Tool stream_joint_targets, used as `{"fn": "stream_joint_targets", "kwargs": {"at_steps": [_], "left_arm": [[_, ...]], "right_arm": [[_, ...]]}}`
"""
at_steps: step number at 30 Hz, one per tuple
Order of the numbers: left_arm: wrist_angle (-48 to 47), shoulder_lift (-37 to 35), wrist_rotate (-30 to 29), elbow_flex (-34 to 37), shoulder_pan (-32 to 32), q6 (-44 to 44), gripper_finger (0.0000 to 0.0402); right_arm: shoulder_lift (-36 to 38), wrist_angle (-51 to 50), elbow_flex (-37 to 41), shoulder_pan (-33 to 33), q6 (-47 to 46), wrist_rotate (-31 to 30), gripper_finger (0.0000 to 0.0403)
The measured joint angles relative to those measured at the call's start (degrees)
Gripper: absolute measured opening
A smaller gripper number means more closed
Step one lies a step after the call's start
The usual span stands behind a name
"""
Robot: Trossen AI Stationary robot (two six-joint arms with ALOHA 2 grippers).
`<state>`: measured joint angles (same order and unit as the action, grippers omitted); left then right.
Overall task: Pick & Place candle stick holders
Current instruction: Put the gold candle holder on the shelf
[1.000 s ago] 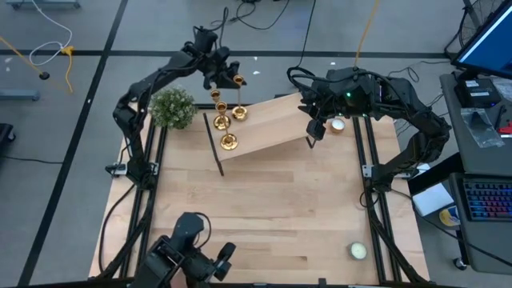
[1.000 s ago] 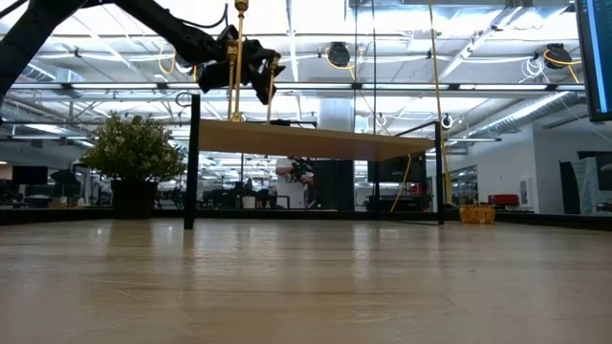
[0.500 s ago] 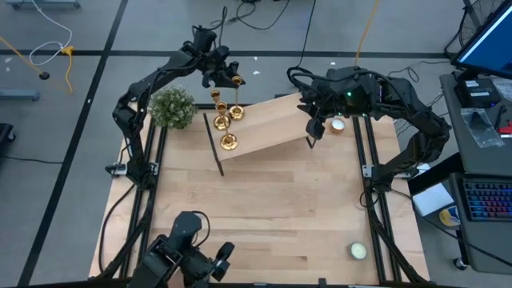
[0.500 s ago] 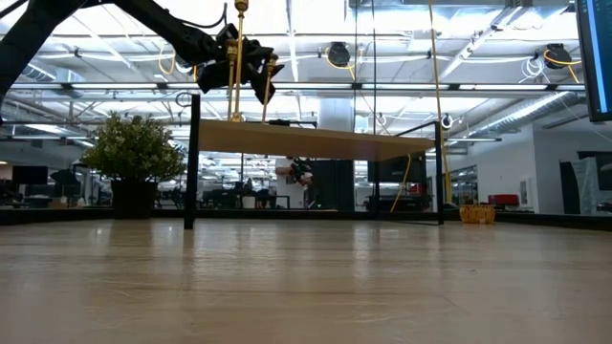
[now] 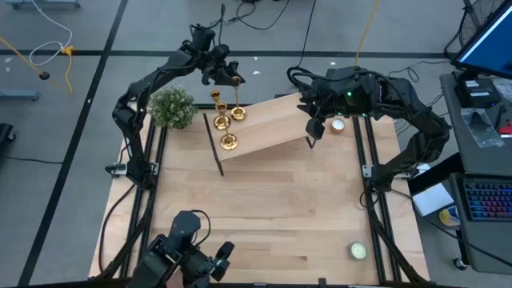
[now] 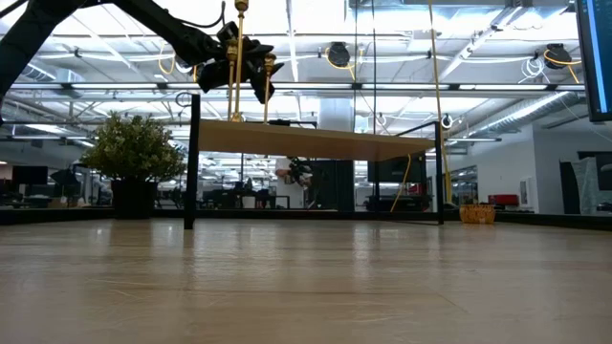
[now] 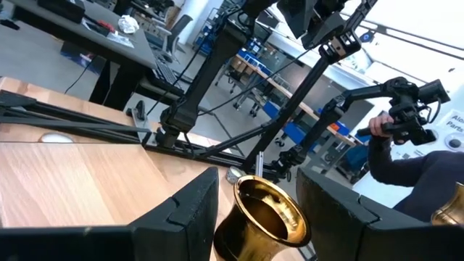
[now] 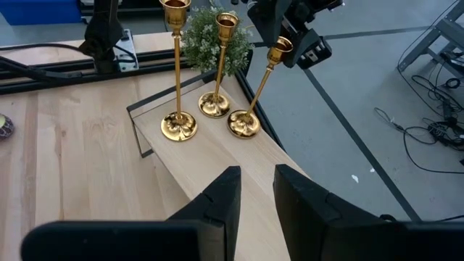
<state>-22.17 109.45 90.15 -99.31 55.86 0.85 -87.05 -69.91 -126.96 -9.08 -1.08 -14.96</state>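
A raised wooden shelf (image 5: 268, 124) carries three gold candlesticks (image 8: 217, 69) standing together at its left end. The left gripper (image 5: 230, 78) pinches the top cup of the outermost candlestick (image 8: 255, 90), whose stem leans slightly from upright. The right gripper (image 5: 317, 128), fingers close together and empty, waits at the shelf's far end, well apart.

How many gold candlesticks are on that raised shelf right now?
3, all at the plant-side end of the shelf. Candlestick one and candlestick two stand upright; candlestick three leans, its top between the left gripper fingers. None seems hidden.
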Motion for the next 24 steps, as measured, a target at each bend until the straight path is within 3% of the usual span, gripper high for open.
{"fn": "stream_joint_targets", "kwargs": {"at_steps": [18, 24], "left_arm": [[0.4, -3.5, -0.2, 0.0, 0.1, -1.0, 0.0184], [6.7, -3.6, -0.2, 0.0, 0.3, -5.9, 0.0184]], "right_arm": [[0.0, 0.0, 0.0, 0.0, 0.2, 0.0, 0.0077], [0.0, 0.0, 0.0, 0.0, 0.2, 0.0, 0.0077]]}}
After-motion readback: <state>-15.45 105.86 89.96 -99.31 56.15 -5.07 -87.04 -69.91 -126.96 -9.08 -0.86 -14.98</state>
